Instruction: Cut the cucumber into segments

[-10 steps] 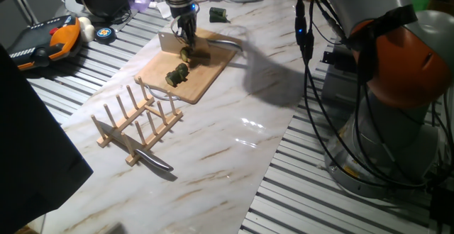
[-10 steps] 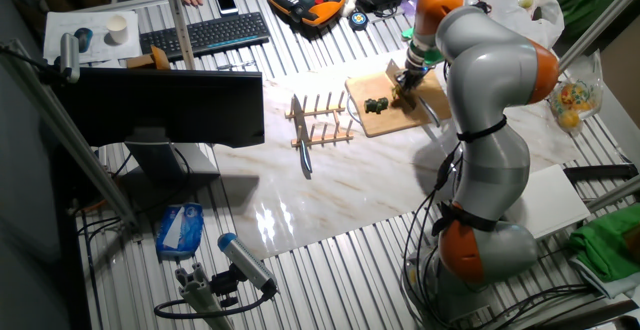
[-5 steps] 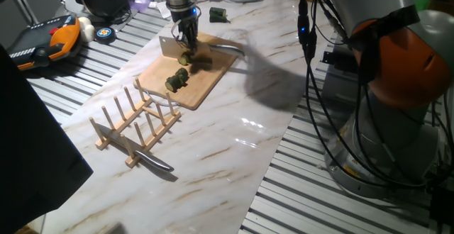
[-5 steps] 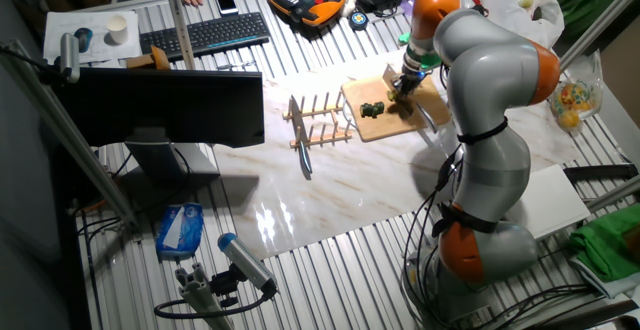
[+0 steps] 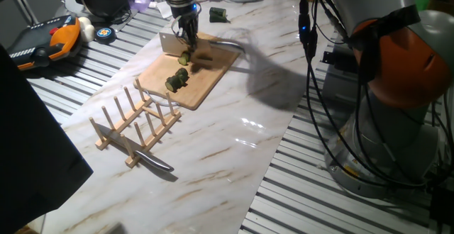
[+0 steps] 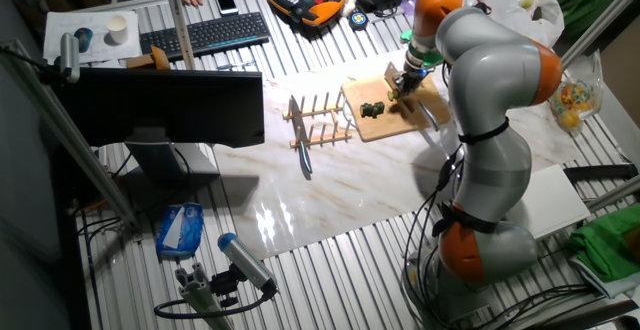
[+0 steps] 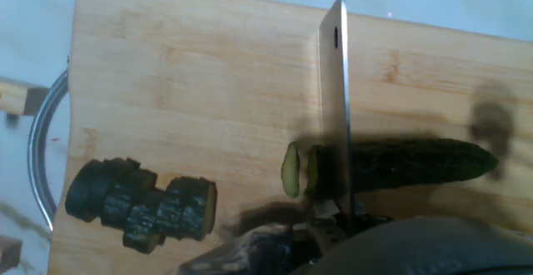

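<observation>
Gripper (image 5: 186, 30) clenched on knife (image 7: 335, 108), blade across cucumber (image 7: 408, 163) for next slice; segments (image 7: 141, 204) lay aside on board (image 7: 191, 75).

Marble table (image 5: 234, 142): wooden board (image 5: 206, 78), dish rack (image 5: 135, 120), knife (image 5: 142, 154), green stub (image 5: 217, 13).

Hidden behind the cleaver
The cleaver blade (image 7: 335, 108) covers part of the cucumber (image 7: 400, 165); the fingers lie at the bottom edge of the hand view.
</observation>
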